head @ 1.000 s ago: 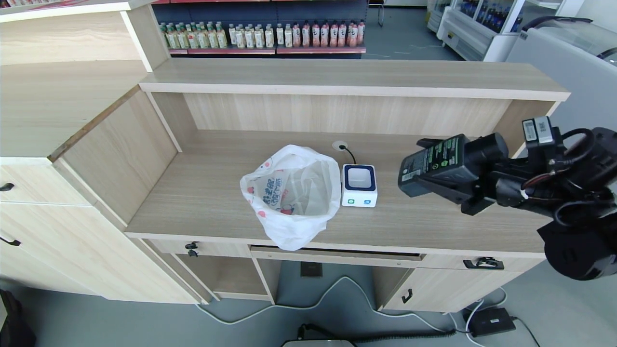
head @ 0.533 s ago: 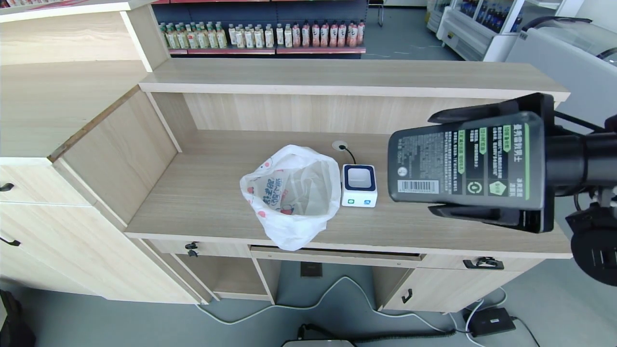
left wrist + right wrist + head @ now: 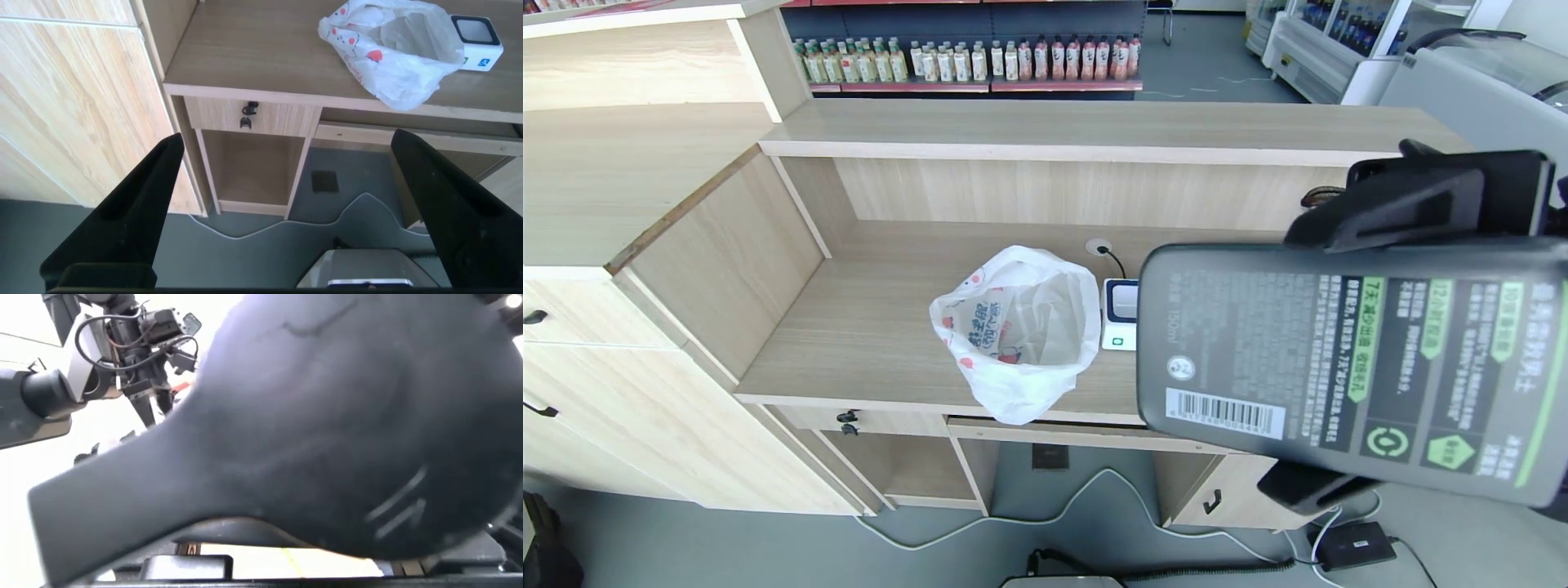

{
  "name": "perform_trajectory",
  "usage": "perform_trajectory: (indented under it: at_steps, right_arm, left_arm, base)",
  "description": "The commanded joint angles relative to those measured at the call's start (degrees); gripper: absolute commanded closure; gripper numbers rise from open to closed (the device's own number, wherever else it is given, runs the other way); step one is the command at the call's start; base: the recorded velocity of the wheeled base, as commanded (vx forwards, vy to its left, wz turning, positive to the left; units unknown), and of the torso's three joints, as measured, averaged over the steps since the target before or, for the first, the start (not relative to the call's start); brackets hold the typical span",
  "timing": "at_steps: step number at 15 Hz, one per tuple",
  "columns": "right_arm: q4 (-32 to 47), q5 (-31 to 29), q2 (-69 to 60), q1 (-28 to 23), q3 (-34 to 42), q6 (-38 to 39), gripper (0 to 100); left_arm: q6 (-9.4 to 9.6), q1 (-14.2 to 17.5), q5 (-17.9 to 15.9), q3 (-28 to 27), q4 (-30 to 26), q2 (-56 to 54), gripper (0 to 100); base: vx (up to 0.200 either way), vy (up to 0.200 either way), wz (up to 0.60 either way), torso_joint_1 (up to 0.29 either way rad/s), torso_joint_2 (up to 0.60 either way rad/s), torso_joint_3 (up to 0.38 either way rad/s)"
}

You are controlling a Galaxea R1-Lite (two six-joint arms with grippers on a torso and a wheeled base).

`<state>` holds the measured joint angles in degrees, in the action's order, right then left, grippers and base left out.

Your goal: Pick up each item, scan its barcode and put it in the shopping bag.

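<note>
The dark bottle (image 3: 1352,367) is clamped crosswise in the right gripper (image 3: 1298,359) above the counter's (image 3: 866,327) right end, barcode turned upward, with the scanner (image 3: 1119,312) set leftward at mid-counter.

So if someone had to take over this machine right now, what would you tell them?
Right tool: shut on the dark bottle, held high near the head camera, barcode facing up.
Left tool: open, holding nothing, out in front of the counter.
Shopping bag stands open on the counter, scanner beside it.
Done: bottle picked up.
Left: turn barcode to scanner, then drop bottle in bag.
</note>
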<state>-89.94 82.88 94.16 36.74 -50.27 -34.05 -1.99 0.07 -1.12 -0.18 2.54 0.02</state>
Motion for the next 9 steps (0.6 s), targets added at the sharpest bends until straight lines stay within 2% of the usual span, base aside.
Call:
perform_trajectory:
  at_steps: [1, 5, 9]
  right_arm:
    - [-0.1, 0.0, 0.0, -0.8, 0.1, -0.2, 100]
    - [-0.1, -0.2, -0.3, -1.1, -2.1, -0.2, 100]
    - [-0.1, -0.3, -4.1, -2.2, 1.1, -0.3, 100]
  left_arm:
    - [-0.03, 0.0, 0.0, 0.0, 0.0, 0.0, 0]
    - [-0.03, 0.0, 0.0, 0.0, 0.0, 0.0, 0]
    - [-0.03, 0.0, 0.0, 0.0, 0.0, 0.0, 0]
  base:
    - [0.000, 0.000, 0.00, 0.000, 0.00, 0.000]
    - [0.000, 0.000, 0.00, 0.000, 0.00, 0.000]
    - [0.000, 0.000, 0.00, 0.000, 0.00, 0.000]
